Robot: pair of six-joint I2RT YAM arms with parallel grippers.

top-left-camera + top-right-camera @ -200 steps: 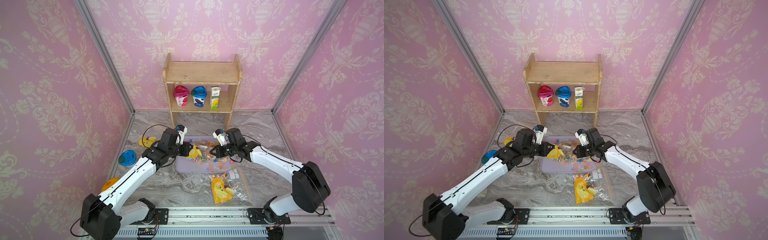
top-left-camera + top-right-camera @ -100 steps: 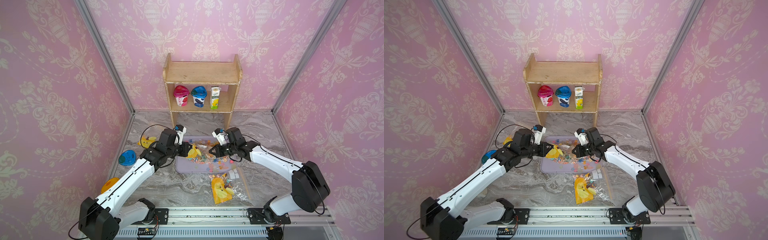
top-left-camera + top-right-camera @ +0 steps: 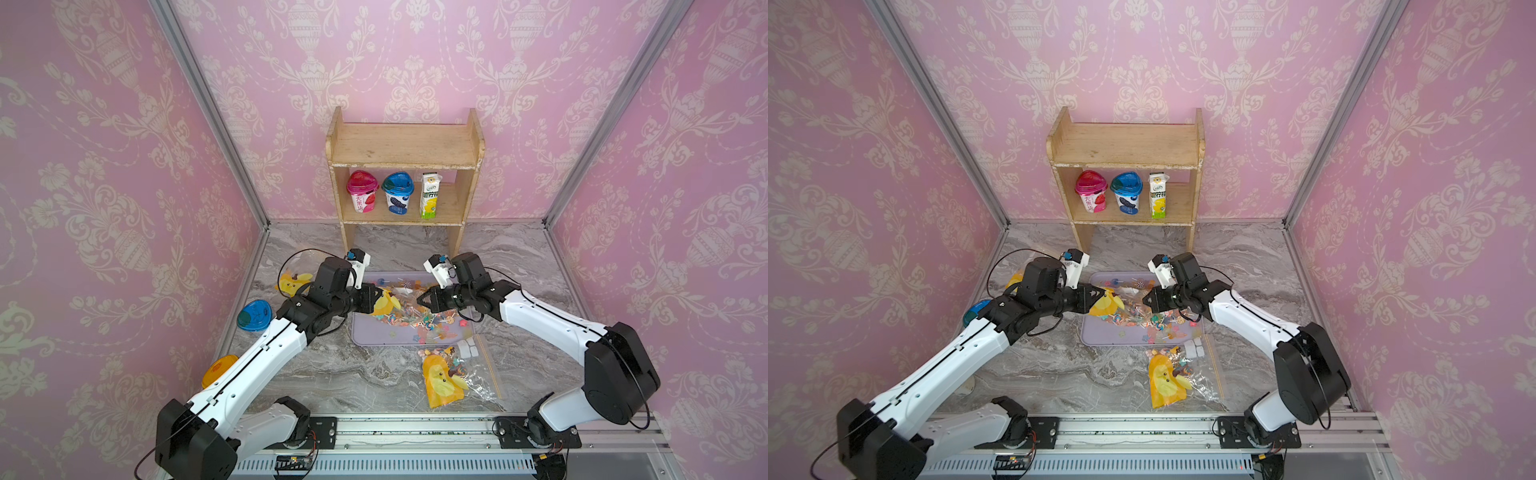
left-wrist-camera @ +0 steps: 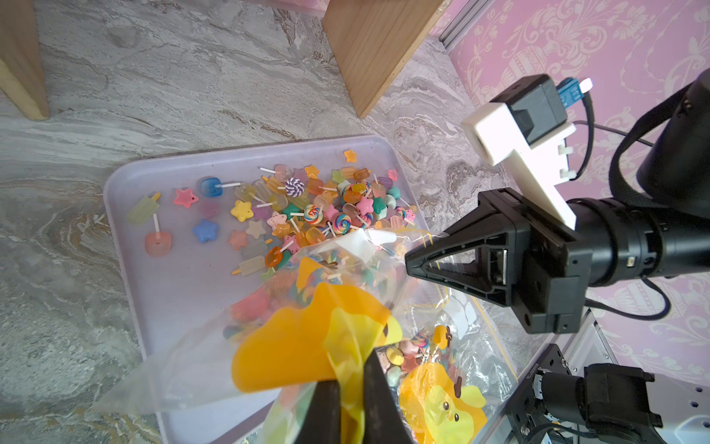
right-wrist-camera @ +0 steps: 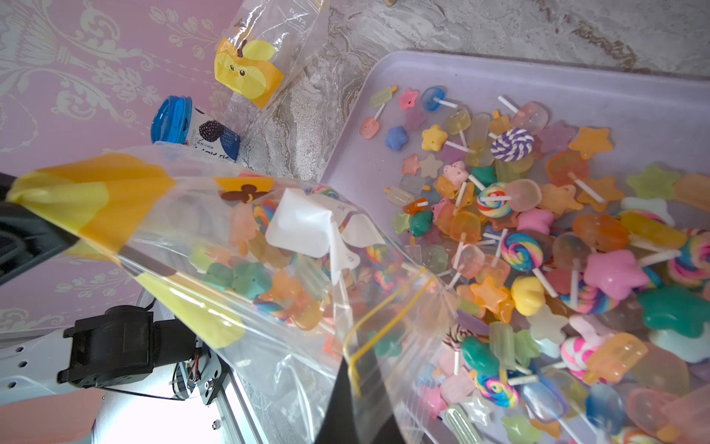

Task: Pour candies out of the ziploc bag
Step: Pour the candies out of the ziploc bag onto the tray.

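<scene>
1. Pouring is under way: both arms are holding the ziploc bag [image 3: 388, 301] in the air above the lilac tray [image 3: 374, 334], with the film stretched between them.
2. The left gripper [image 4: 347, 388] is clamping the bag's closed end, where the yellow-and-orange print is, and its jaws are pinching tight on the film.
3. The right gripper [image 3: 422, 300] is gripping the rim of the open mouth beside the yellow zip line, its jaws closed on the plastic.
4. Many of the candies [image 5: 518, 230] are lying heaped on the tray just below the mouth. A good cluster is sitting inside the bag around its middle, so the emptying seems to be only partly done.
5. The next move is probably calling for the left arm to lift the closed end higher, so that the film is sloping down towards the mouth. Meanwhile the right arm should be keeping the mouth low, open and over the tray.
6. A steep or jerky tilt is risking sweets bouncing past the tray's rim onto the marble tabletop [image 3: 332, 374].
</scene>
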